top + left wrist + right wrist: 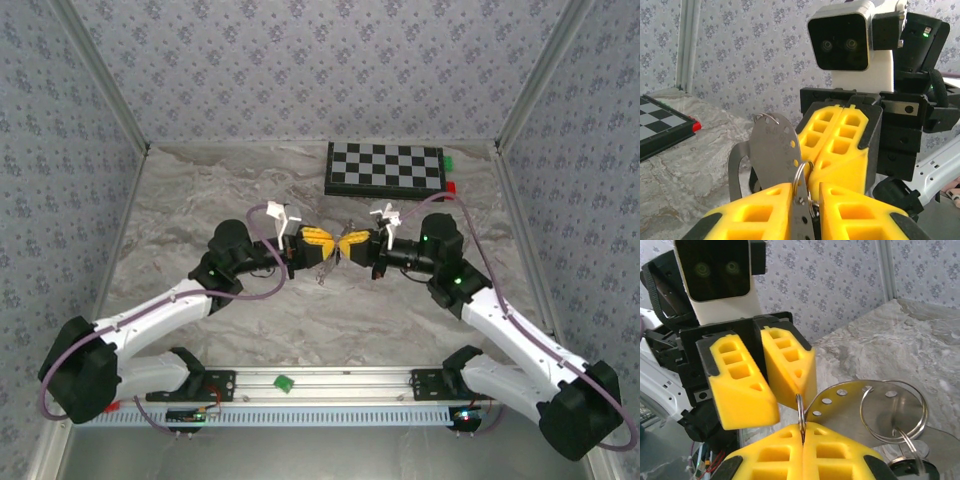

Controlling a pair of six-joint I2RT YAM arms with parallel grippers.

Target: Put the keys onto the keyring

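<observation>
The left arm reaches in from the near left of the marble-patterned table (pixel 200 200), and the left gripper (pixel 328 247) meets its partner tip to tip in the middle, raised off the table.

In the left wrist view, the left gripper's (pixel 805 195) yellow fingers (pixel 755 215) are parted around a thin silver key (pixel 803 220) that stands upright in the narrow slot between them. A holed silver plate (pixel 771 150) rises just behind it, tilted a little left. I cannot tell whether plate and key are one piece.

A small ring (pixel 795 176) sits right at the key's top, and the right gripper (pixel 825 150) touches it nose-first, fingers pressed flat together.

From the right wrist view, the left gripper (pixel 790 400) points down at the right gripper (pixel 802 432). The right gripper's own fingers (pixel 765 455) are closed tight, with the small ring (pixel 800 412) caught in the seam. Right of that, the holed silver plate (pixel 850 395) fans out. A larger keyring (pixel 925 409) overlaps it, and more keys (pixel 910 462) hang bunched below, one with a dark head.

From above, the right gripper (pixel 347 245) faces left. A checkerboard (pixel 385 168) lies at the far right of the table.
</observation>
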